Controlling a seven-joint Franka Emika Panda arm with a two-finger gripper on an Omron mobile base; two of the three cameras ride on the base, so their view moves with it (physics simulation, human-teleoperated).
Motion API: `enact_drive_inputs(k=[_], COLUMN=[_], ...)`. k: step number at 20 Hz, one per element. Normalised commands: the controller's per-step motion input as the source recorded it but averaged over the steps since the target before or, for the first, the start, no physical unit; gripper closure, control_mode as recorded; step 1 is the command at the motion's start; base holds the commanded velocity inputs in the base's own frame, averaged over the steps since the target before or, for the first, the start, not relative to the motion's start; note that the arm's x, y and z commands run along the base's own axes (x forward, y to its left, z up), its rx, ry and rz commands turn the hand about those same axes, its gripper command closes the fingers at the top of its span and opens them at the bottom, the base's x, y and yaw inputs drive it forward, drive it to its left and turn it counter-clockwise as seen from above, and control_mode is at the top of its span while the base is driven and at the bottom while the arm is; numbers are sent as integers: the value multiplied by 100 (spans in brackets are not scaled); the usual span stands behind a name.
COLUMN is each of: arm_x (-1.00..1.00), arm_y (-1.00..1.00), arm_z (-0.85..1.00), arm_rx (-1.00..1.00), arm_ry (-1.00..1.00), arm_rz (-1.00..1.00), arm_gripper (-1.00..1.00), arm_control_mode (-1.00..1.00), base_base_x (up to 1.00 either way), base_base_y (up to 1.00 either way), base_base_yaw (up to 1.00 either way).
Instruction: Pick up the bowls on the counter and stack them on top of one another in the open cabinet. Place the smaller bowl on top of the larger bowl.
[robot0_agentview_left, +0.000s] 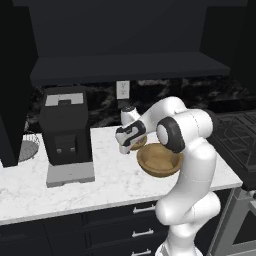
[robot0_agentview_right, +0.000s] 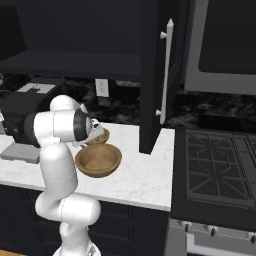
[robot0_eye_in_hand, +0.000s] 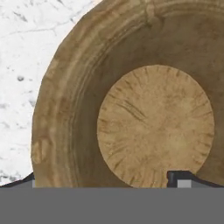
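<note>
The smaller bowl (robot0_agentview_left: 140, 144) sits on the white marble counter (robot0_agentview_left: 100, 186), just behind the larger bowl (robot0_agentview_left: 159, 160), and the two look close to touching. My gripper (robot0_agentview_left: 125, 145) hangs low over the smaller bowl's left side. In the hand view the smaller bowl (robot0_eye_in_hand: 153, 122) is very near. The gripper (robot0_eye_in_hand: 103, 180) is open, with one fingertip (robot0_eye_in_hand: 178, 177) over the bowl's inside and the other outside its rim, which lies between them. From the right I see the larger bowl (robot0_agentview_right: 98, 160) in front of the smaller bowl (robot0_agentview_right: 101, 136). The open cabinet (robot0_agentview_left: 125, 67) is above, its shelf bare.
A black coffee machine (robot0_agentview_left: 65, 127) stands left of the bowls on a grey tray. A wire basket (robot0_agentview_left: 27, 146) sits at the far left. The cabinet's open door (robot0_agentview_right: 159, 75) hangs right of the bowls, and the black stovetop (robot0_agentview_right: 215, 165) lies beyond the counter's right end.
</note>
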Motion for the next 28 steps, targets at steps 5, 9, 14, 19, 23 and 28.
enact_drive_inputs(k=[5, 9, 14, 19, 23, 28], arm_x=[27, -6, -33, -63, -58, -96], arm_y=[0, 0, 0, 0, 0, -10], arm_z=[-18, 0, 10, 77, 100, 74], arm_rx=[0, 0, 0, 0, -1, 0], arm_ry=[0, -1, -9, -24, -21, -5], arm_rz=[8, 4, 3, 10, 7, 0], arm_gripper=[100, 100, 100, 100, 100, 100], arm_control_mode=[-100, -100, -100, -100, -100, -100], base_base_x=[0, 0, 0, 0, 0, 0], base_base_y=[0, 0, 0, 0, 0, 0], base_base_yaw=[0, 0, 0, 0, 0, 0])
